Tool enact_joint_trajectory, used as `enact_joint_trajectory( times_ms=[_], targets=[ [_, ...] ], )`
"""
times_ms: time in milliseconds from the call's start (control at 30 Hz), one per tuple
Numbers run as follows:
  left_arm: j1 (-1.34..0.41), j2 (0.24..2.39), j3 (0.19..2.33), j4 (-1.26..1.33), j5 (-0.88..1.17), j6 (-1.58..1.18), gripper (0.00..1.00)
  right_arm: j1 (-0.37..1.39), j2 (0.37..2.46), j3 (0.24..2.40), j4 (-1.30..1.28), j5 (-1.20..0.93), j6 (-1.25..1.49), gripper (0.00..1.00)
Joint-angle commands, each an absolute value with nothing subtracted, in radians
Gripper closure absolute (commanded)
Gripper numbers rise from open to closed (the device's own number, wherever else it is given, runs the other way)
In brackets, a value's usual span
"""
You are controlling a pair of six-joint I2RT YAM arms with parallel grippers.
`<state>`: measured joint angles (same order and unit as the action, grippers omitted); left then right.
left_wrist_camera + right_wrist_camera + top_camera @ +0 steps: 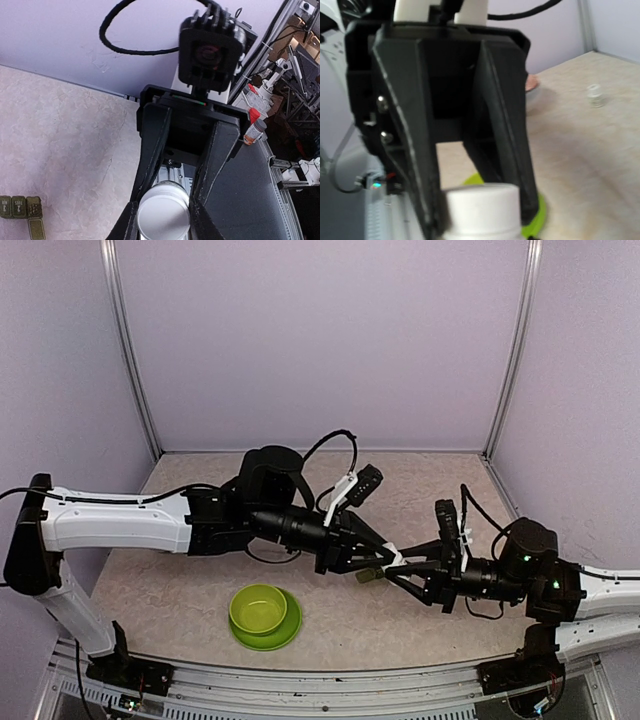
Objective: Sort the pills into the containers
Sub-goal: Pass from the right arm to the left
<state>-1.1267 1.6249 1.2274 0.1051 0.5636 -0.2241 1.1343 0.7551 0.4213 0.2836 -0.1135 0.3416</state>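
Note:
A white pill bottle (163, 217) hangs above the table middle, caught between both grippers, which meet tip to tip. My left gripper (380, 562) comes in from the left and is shut on the bottle. My right gripper (394, 569) comes from the right and is shut on the same bottle; the bottle's white end (482, 207) fills the bottom of the right wrist view. The dark green pill box (20, 207) lies on the table just below, one lid (36, 230) folded open. It shows as a dark patch (368, 576) under the fingers. No loose pills show.
A lime-green bowl (259, 608) on its plate (288, 632) stands near the front edge, left of the grippers. A small clear vial (594, 95) stands on the table further back. Purple walls enclose the table on three sides.

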Motion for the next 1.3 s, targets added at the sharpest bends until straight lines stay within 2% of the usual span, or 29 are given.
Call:
enact_joint_trajectory(
  times_ms=[0, 267, 333, 433, 600, 733, 1033, 1267],
  targets=[
    [-1.174, 1.566, 1.199, 0.148, 0.667, -0.044, 0.9, 1.14, 0.755, 0.41, 0.362, -0.177, 0.548, 1.0],
    [-1.176, 1.552, 1.167, 0.183, 0.717, -0.05, 0.92, 1.14, 0.766, 0.388, 0.406, -0.217, 0.578, 1.0],
    [-1.177, 1.549, 1.165, 0.182, 0.703, -0.057, 0.92, 1.14, 0.758, 0.39, 0.38, -0.2, 0.557, 0.95],
    [-1.175, 1.542, 1.162, 0.168, 0.659, -0.06, 0.92, 1.14, 0.734, 0.394, 0.325, -0.154, 0.53, 0.85],
    [-1.155, 1.522, 1.142, 0.146, 0.586, -0.072, 0.92, 1.14, 0.648, 0.404, 0.222, -0.079, 0.494, 0.57],
    [-1.13, 1.506, 1.122, 0.123, 0.506, -0.081, 0.91, 1.14, 0.559, 0.413, 0.117, 0.03, 0.479, 0.42],
    [-1.03, 1.483, 1.082, 0.086, 0.363, -0.116, 0.9, 1.14, 0.385, 0.383, -0.039, 0.232, 0.502, 0.32],
    [-0.943, 1.466, 1.053, 0.049, 0.231, -0.121, 0.9, 1.14, 0.437, 0.37, -0.077, 0.279, 0.524, 0.27]
  ],
)
